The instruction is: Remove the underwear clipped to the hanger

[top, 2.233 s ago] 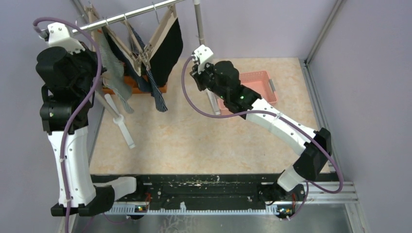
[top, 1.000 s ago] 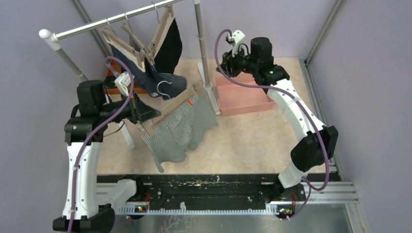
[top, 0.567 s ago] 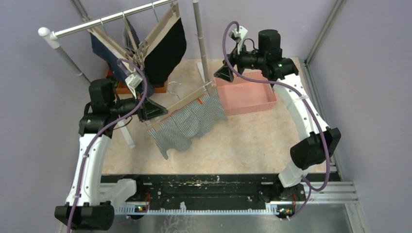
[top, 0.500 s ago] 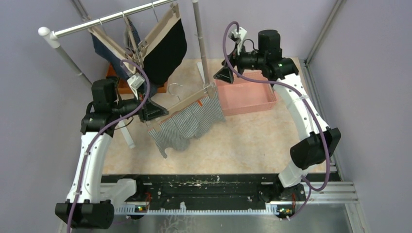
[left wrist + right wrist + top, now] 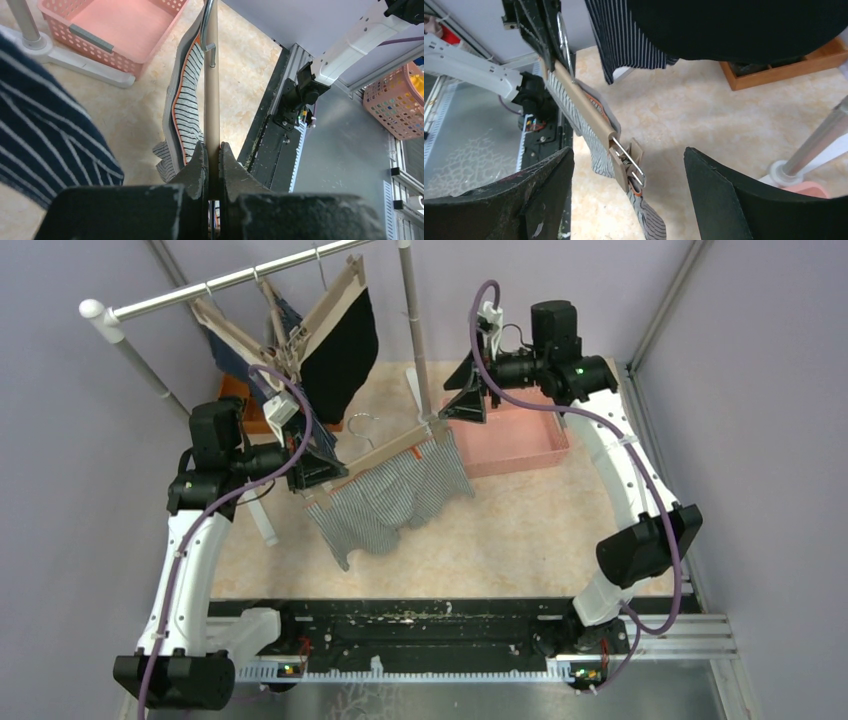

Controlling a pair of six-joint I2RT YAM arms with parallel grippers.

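Note:
A beige wooden hanger (image 5: 380, 454) with grey striped underwear (image 5: 390, 502) clipped under it is held out over the table. My left gripper (image 5: 322, 472) is shut on the hanger's left end; in the left wrist view the bar (image 5: 211, 90) runs straight out from between the closed jaws (image 5: 213, 147), with the underwear (image 5: 187, 115) hanging beside it. My right gripper (image 5: 462, 405) is open at the hanger's right end. In the right wrist view, the end clip (image 5: 629, 167), pinching the underwear (image 5: 649, 220), sits between the wide-apart fingers without touching them.
More underwear hangs from the metal rail (image 5: 230, 280) at the back: a black pair (image 5: 345, 350) and a navy striped pair (image 5: 235, 355). The rack post (image 5: 415, 330) stands beside my right gripper. A pink basket (image 5: 520, 435) lies back right, an orange wooden tray (image 5: 232, 400) back left.
My left gripper has lowered the hanger and swung it towards the right arm. My right gripper has opened wide and moved in around the hanger's right end clip.

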